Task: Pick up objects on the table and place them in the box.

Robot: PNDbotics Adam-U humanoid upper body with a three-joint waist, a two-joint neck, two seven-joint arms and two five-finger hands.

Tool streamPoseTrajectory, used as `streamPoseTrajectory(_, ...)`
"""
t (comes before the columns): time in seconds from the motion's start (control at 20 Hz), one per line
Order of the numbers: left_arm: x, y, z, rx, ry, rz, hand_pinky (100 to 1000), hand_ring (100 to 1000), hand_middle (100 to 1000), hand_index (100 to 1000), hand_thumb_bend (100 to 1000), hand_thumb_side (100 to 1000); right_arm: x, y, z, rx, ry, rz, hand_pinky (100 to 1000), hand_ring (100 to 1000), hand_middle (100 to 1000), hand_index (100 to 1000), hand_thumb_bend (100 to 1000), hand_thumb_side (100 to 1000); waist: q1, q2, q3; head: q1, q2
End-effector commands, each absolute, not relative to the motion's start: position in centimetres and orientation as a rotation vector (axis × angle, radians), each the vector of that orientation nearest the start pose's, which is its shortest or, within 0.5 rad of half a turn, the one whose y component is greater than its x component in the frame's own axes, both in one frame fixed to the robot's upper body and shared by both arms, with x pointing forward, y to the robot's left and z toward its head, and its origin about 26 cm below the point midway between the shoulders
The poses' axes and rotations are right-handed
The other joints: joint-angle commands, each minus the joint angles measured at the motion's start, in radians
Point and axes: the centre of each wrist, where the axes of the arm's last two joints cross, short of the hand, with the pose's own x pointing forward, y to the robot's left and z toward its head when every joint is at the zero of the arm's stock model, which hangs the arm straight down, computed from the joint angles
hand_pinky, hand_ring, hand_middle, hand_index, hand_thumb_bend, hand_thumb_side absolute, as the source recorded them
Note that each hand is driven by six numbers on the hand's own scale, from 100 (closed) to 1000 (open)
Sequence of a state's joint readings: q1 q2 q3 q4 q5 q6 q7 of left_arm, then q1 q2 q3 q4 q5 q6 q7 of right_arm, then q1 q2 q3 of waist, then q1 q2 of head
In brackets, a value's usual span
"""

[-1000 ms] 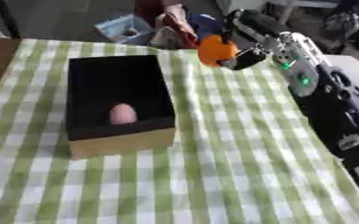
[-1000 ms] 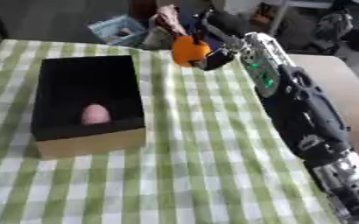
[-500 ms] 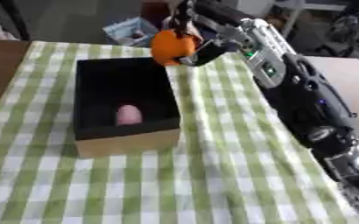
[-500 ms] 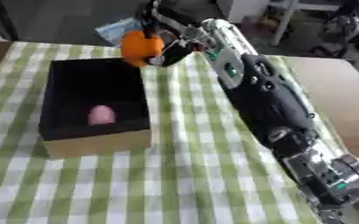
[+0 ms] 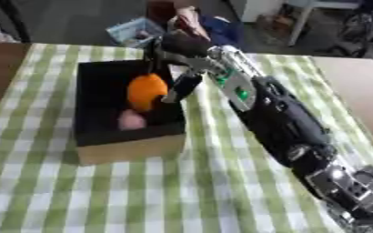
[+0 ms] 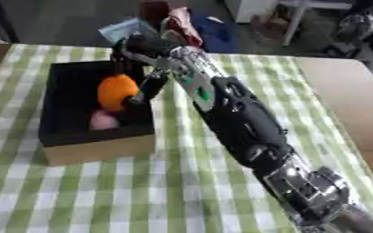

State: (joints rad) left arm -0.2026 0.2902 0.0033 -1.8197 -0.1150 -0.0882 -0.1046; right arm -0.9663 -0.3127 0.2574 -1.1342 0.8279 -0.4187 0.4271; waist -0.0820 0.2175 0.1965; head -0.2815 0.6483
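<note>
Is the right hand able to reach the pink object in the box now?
Probably not yet: the right hand is already curled round the orange ball, which hangs over the pink object in the box.

No legible text, label, brand, number or sign anywhere in either eye view. Nothing printed on the black box (image 5: pixel 102 136) at left of centre, nor on its tan front wall. No marking readable on the orange object (image 5: pixel 147 91) held over the box by the right hand (image 5: pixel 173 50). Small green patches on the robot's forearm (image 5: pixel 239 93) at centre, too blurred to read as characters. Green-and-white checked cloth (image 5: pixel 221 191) over the worktop, pattern only. Light blue item (image 5: pixel 134 31) beyond the far edge, upper centre, its surface unreadable.
</note>
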Motion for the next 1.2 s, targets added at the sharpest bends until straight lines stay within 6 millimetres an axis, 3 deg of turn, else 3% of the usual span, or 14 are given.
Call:
streamPoseTrajectory(0.05,31.1,27.8,13.6,0.227,-2.082,-0.510,667,531,525,550,198,100,45.9,-18.0,23.4,0.913,2.392,-2.515,728,638,642,840,652,216,0.007,-0.015,-0.006,0.004,-0.005)
streamPoseTrajectory(0.35,31.0,28.0,13.3,0.238,-2.069,-0.501,667,531,525,551,198,100,44.4,-19.5,26.5,0.940,2.461,-2.345,726,620,624,818,661,275,0.005,-0.023,-0.032,0.019,0.004)
streamPoseTrajectory(0.75,30.8,28.4,13.1,0.259,-2.061,-0.481,667,532,524,560,198,100,40.1,-23.9,30.5,0.925,2.791,-1.911,711,586,592,767,646,293,0.011,-0.026,-0.071,0.045,0.005)
streamPoseTrajectory(0.95,30.8,28.6,13.1,0.273,-2.063,-0.466,668,532,525,561,196,100,37.5,-26.9,30.1,0.951,2.961,-1.738,703,572,580,758,632,287,0.018,-0.020,-0.089,0.061,0.001)
streamPoseTrajectory(1.15,30.8,28.7,13.2,0.283,-2.068,-0.453,668,533,525,561,205,100,35.4,-29.3,27.6,0.959,3.155,-1.595,695,556,567,737,638,252,0.024,-0.013,-0.110,0.077,-0.003)
streamPoseTrajectory(1.2,30.8,28.7,13.2,0.285,-2.069,-0.451,668,533,525,561,196,100,35.0,-29.7,26.8,0.960,3.205,-1.558,695,554,565,736,612,278,0.026,-0.011,-0.113,0.082,-0.003)
